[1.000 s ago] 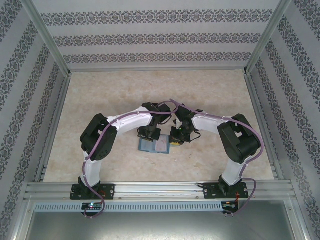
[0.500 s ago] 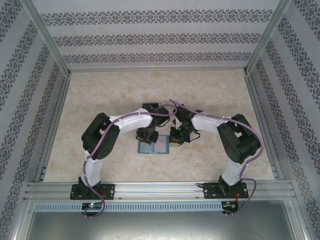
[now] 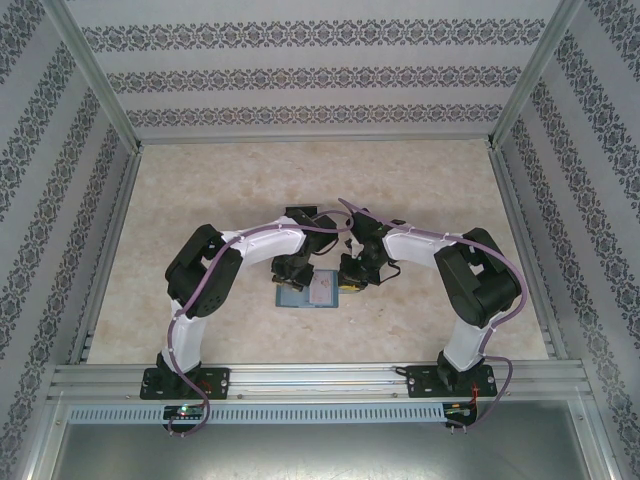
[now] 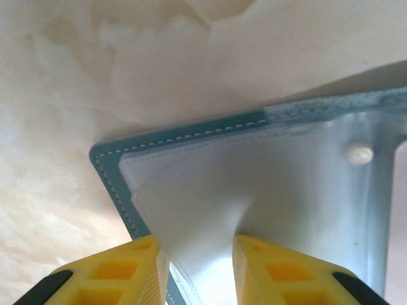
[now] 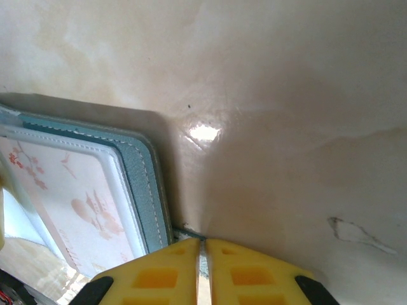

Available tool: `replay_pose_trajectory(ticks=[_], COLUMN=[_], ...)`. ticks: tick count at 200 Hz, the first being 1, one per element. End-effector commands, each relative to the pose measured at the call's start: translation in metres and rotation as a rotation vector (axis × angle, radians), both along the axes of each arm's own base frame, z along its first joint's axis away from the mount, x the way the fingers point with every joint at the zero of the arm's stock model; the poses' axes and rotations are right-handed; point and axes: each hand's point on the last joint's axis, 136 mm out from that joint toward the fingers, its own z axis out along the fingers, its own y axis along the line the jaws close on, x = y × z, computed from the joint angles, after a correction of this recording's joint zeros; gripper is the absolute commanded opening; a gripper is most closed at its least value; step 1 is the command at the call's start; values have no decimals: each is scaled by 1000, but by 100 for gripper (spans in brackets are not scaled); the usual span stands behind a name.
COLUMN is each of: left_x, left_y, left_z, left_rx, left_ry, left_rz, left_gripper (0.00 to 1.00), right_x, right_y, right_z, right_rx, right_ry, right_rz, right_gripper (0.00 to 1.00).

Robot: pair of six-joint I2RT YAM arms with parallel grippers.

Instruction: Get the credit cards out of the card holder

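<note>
The teal-blue card holder (image 3: 300, 295) lies open on the table between both grippers. In the left wrist view its stitched teal edge (image 4: 191, 130) frames a pale grey-blue inside with a snap stud (image 4: 359, 153). My left gripper (image 4: 197, 267) (image 3: 291, 271) is part open over a raised fold of that pale inner sleeve. My right gripper (image 5: 203, 267) (image 3: 352, 277) is shut on a thin teal tab at the holder's right edge (image 5: 143, 184). A pale card with a pink flower print (image 5: 70, 190) (image 3: 322, 288) sits in the right half's pocket. A dark, flat card-like thing lies behind the left gripper.
The beige marbled table (image 3: 440, 200) spreads out behind and beside the holder. Patterned walls and an aluminium frame (image 3: 100, 260) close in the workspace. Both arms bend inward and nearly meet above the holder.
The left arm has moved slightly left and down, and its gripper has opened partway. The right gripper stays where it was.
</note>
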Motion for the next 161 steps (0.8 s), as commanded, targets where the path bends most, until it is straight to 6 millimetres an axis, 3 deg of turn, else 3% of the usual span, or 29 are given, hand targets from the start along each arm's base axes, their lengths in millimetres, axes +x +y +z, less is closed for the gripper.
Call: replay_pose_trajectory(ticks=[1,66,161], left_x=[-11,-11,3], left_y=[42,56,57], left_z=[3,11,48], left_rx=[145,160,85], left_ry=[51,49,-40], left_rz=[2,16,54], left_gripper=[32,27,24], right_x=[-14,-14,-13], right_y=[-18,-18,-17], right_z=[-17,-17,-15], right_rx=[-88,-88,-83], right_ry=[47,45,37], right_rz=[2,1,3], right_gripper=[14,15,15])
